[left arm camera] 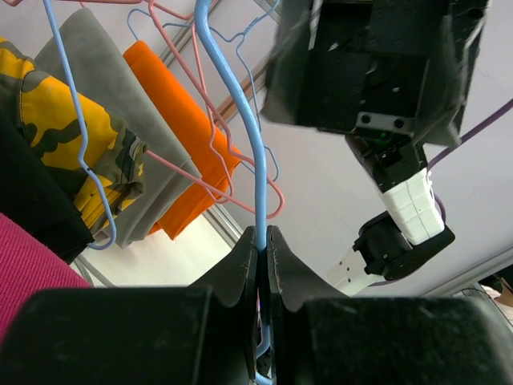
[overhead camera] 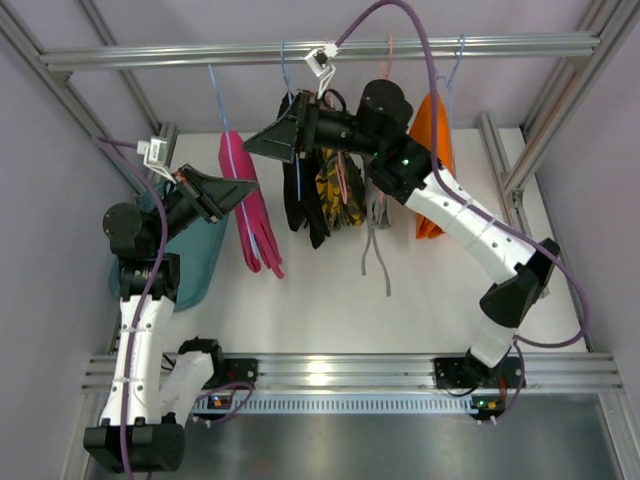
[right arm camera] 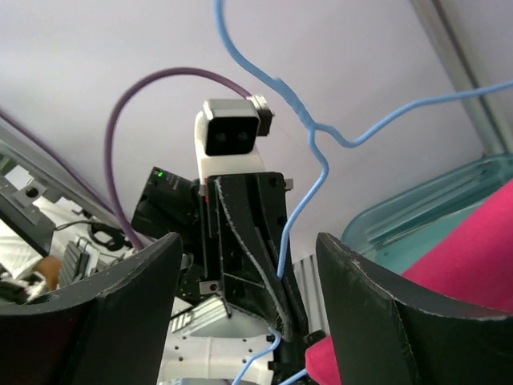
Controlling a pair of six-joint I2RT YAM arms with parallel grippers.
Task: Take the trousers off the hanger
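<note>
The magenta-pink trousers (overhead camera: 250, 222) hang from a light blue wire hanger (overhead camera: 214, 88) on the top rail. My left gripper (overhead camera: 243, 190) is shut on that hanger's wire (left arm camera: 258, 192), in front of the pink cloth (left arm camera: 32, 277), partway down it. The black trousers (overhead camera: 298, 205) hang from the hanger one place to the right. My right gripper (overhead camera: 258, 143) is open, high up between the two pairs, pointing left at the left gripper (right arm camera: 276, 281). Nothing lies between its fingers (right arm camera: 136, 301). The blue wire (right arm camera: 276, 83) and pink cloth (right arm camera: 461, 257) lie beyond them.
Further right on the rail (overhead camera: 320, 50) hang a camouflage garment (overhead camera: 335, 195), a grey one (overhead camera: 375, 215) and an orange one (overhead camera: 435, 150). A teal bin (overhead camera: 195, 255) sits on the table under the left arm. Aluminium frame posts close in both sides.
</note>
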